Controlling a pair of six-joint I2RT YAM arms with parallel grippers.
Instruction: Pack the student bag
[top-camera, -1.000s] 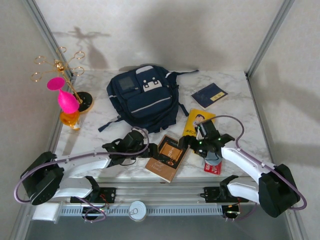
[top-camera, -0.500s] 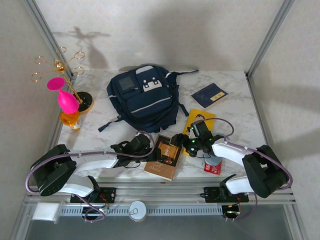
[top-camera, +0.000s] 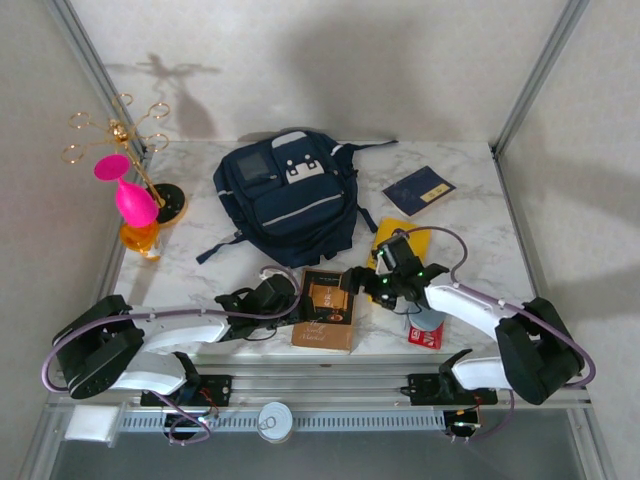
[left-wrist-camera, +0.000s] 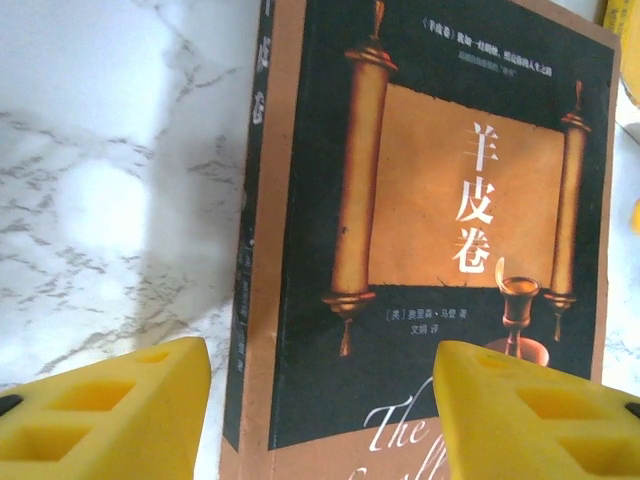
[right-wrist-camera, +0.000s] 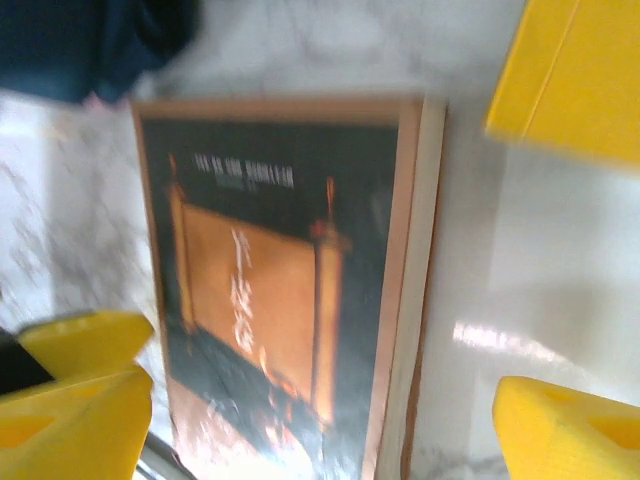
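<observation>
Marble tabletop (top-camera: 470, 215): brown book (top-camera: 326, 308), yellow booklet (top-camera: 410, 236) near student bag (top-camera: 290, 205)

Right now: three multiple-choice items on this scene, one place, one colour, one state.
1. Relative to the student bag, the brown book lies:
A. inside it
B. on the table in front of it
C. on top of it

2. The student bag is:
A. red
B. yellow
C. navy blue

3. The right gripper has its jaws:
A. open
B. shut on the brown book
C. shut on the student bag

Key: 1 B, it lies flat on the marble, nearer the arms; 2 C, dark blue fabric; 3 A, its yellow fingers stand wide apart, nothing clamped.
</observation>
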